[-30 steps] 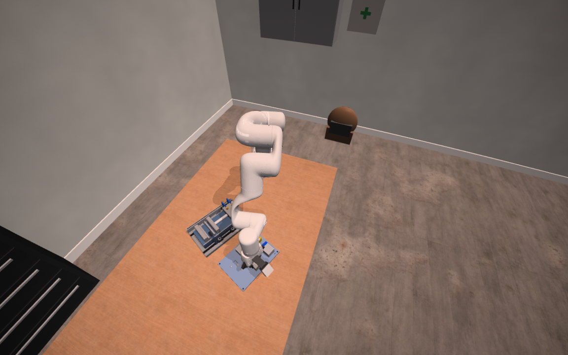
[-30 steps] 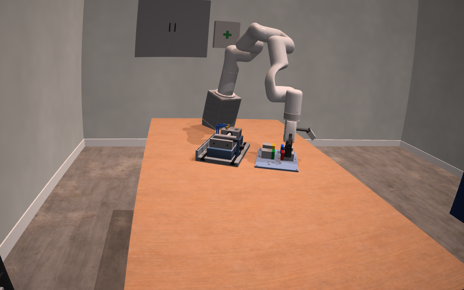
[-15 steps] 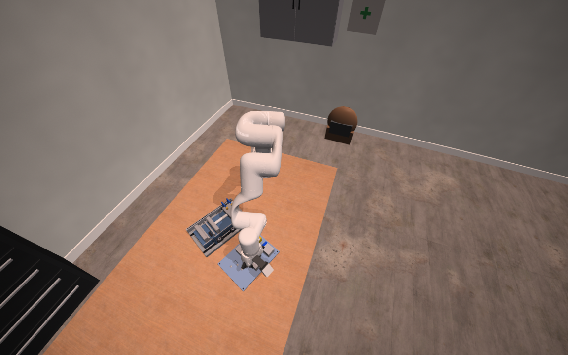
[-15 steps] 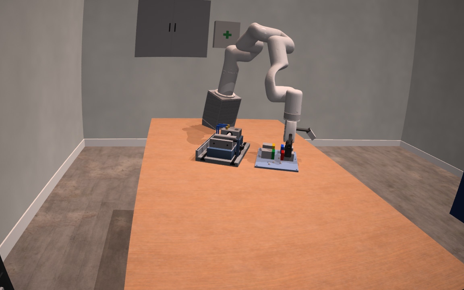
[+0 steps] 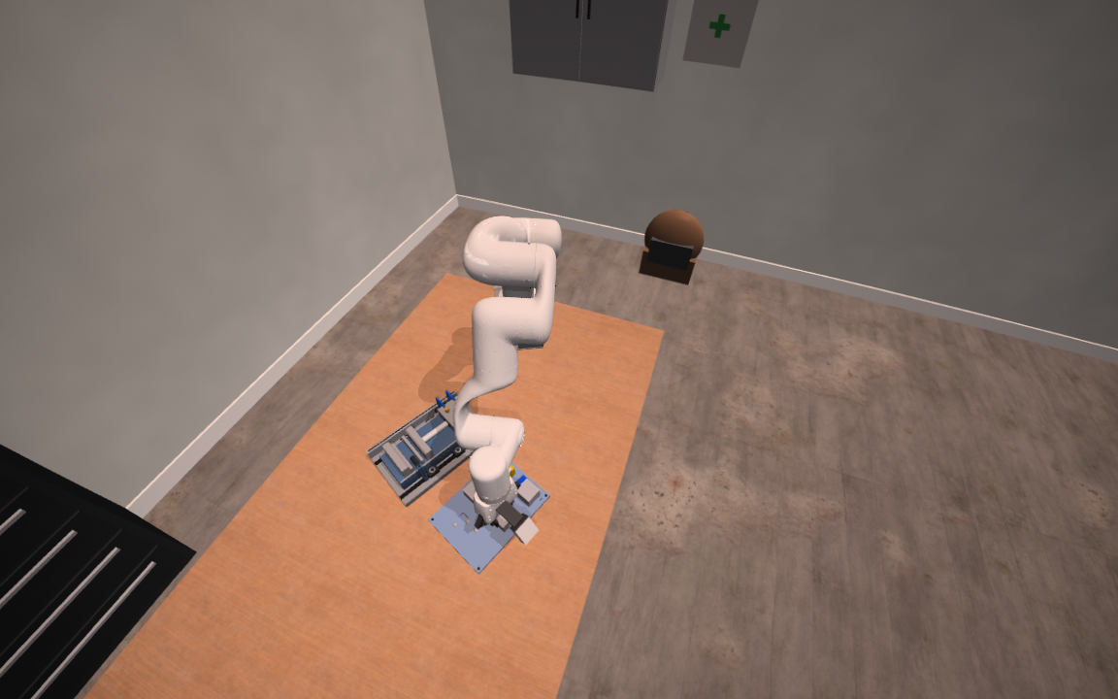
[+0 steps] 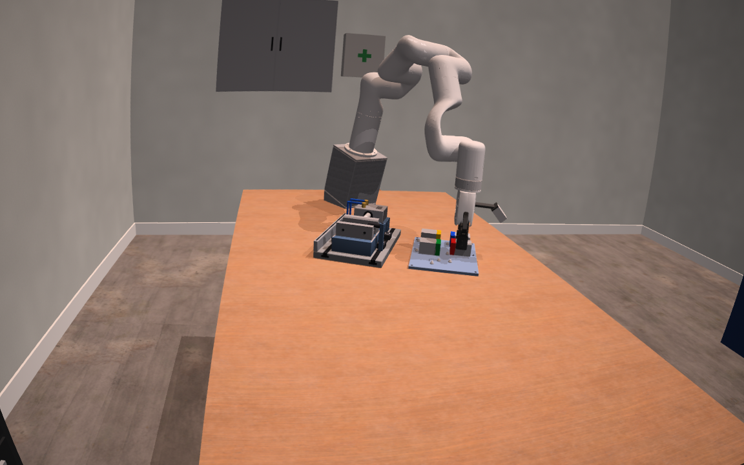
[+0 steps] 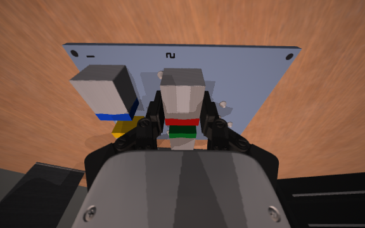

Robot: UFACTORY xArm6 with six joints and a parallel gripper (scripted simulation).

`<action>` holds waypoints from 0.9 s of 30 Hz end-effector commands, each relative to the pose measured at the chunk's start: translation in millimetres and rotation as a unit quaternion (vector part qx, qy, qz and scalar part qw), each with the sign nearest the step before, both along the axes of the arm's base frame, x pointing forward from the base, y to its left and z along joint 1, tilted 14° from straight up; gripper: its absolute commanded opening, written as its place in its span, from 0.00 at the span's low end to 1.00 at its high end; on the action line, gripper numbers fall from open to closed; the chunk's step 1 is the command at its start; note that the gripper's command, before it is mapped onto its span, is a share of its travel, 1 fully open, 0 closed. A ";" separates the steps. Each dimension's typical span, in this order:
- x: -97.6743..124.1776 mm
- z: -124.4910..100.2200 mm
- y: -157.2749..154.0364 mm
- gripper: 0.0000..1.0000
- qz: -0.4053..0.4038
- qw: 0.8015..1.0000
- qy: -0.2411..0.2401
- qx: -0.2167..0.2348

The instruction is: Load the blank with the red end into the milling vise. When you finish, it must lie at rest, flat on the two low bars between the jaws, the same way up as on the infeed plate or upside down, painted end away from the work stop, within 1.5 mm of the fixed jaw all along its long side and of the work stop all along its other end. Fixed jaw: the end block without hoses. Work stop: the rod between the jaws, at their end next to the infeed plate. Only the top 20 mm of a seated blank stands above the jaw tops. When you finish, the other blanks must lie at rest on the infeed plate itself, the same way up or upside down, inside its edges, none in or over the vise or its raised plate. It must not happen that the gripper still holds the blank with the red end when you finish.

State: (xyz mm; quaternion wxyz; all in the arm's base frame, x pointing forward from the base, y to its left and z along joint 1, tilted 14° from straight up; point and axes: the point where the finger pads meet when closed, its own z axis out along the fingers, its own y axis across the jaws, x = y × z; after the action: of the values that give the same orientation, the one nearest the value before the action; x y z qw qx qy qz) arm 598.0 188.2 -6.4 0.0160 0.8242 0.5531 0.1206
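My gripper (image 7: 182, 100) (image 6: 462, 243) is shut across the long sides of the blank with the red end (image 7: 182, 98) (image 6: 453, 247). That blank is level, low at the infeed plate (image 5: 480, 553) (image 6: 444, 267) (image 7: 249, 69); I cannot tell whether it touches the plate. The blue-ended blank (image 5: 526, 492) (image 7: 97, 95), yellow-ended blank (image 6: 429, 233) (image 7: 127, 125) and green-ended blank (image 6: 427, 246) (image 7: 182, 130) are on the plate. The vise's fixed jaw (image 5: 395, 457) (image 6: 354, 230) stands opposite the hose-side jaw, with no blank visible between them. The work stop is not clear.
The vise's raised plate (image 6: 347, 258) lies beside the infeed plate, with a gap of wooden table (image 5: 354, 574) (image 6: 421, 358) between them. Blue hoses (image 5: 442, 401) (image 6: 356, 200) rise at the vise's far end. Several small pale pegs (image 7: 223, 104) stand on the infeed plate.
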 end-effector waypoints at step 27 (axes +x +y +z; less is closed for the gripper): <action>-8.5 52.6 -4.7 0.00 0.000 1.000 -0.004 0.001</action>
State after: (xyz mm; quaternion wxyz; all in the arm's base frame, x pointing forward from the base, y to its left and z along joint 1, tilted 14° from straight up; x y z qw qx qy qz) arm 589.0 183.5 42.6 0.0166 0.8240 0.5529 0.1225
